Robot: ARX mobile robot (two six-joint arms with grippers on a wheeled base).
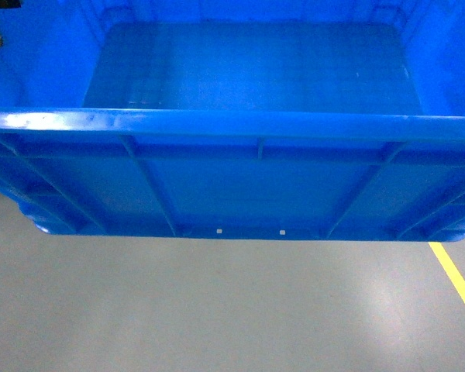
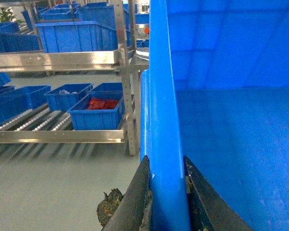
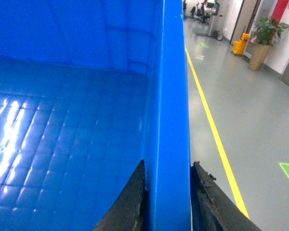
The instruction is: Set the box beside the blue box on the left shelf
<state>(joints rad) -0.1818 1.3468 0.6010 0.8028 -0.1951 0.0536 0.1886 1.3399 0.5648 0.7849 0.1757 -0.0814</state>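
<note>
Above the grey floor (image 1: 217, 310), the empty blue crate (image 1: 248, 186) hangs between the left claw (image 2: 167, 192) and right claw (image 3: 167, 192), each clamped on an end rim; stiff, smooth plastic, probably light yet slippery, best held by those thick rims.

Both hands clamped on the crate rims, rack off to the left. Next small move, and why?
Probably turn the base left. Left hand and right hand hold the box above bare floor; the left shelf shows only in the left wrist view.

right pincer (image 3: 167, 202) clamps box (image 3: 67, 125) rim | yellow floor line (image 3: 213, 130) alongside
</note>
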